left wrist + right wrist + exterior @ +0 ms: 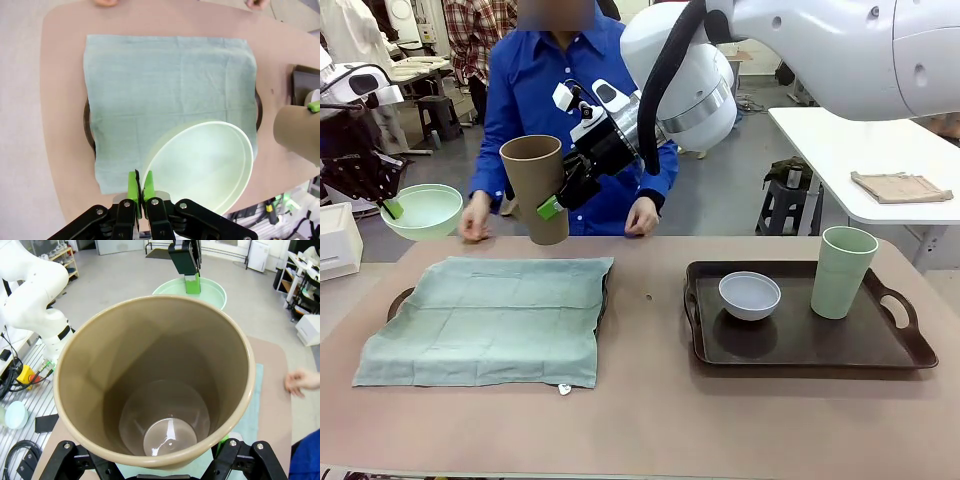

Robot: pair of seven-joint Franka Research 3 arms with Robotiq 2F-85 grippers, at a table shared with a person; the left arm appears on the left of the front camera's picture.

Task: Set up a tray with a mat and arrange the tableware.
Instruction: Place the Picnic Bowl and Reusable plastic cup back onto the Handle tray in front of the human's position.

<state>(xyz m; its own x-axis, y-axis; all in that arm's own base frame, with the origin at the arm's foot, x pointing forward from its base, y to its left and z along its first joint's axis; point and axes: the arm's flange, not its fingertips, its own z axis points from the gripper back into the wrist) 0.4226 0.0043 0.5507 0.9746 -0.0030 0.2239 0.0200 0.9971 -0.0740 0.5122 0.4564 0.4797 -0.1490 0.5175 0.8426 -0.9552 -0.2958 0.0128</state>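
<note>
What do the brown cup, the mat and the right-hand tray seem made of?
Brown cup: probably matte plastic or fibre composite; smooth wall, glossy bottom. Mat: pale green woven cloth; fold creases. Tray: dark, semi-gloss, perhaps plastic or lacquered wood; it mirrors the pale bowl.

Our left tool (390, 208) pinches a small mint green bowl (425, 212) by its rim, aloft; our right tool (556, 196) grips a tall brown handleless cup (534, 185) above the grey-green cloth mat (490, 320), which seems to cover a dark tray (398, 300).

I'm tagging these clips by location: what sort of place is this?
Likely a robotics lab or workshop, not a dining room: white worktable, black stool on a bare grey floor, equipment shelves.
</note>
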